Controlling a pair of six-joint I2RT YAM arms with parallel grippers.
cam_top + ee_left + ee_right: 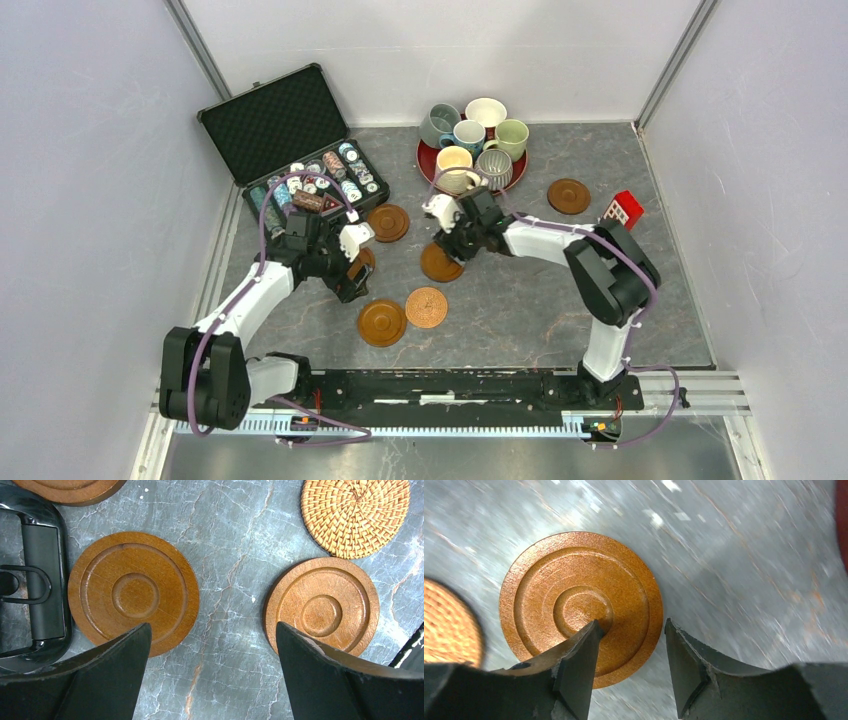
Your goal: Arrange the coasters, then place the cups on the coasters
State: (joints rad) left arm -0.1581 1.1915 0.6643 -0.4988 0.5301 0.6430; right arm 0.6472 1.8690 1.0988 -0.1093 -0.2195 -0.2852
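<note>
so far | coasters (pixel 382 322) lay scattered on worktop (pixel 520 310), unarranged | cups (pixel 511 135) all sat on red tray (pixel 426 166) at 12 o'clock | left jaws wide, empty | right jaws half-narrow astride copper coaster (pixel 574 580) rim, not gripping

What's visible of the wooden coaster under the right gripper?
Round orange-brown wooden coaster: raised rim, concentric rings, central dimple, grainy surface. It lies flat on the grey marbled tabletop. The right gripper's fingers straddle its edge, one over the disc, one beyond the rim; contact can't be told.
</note>
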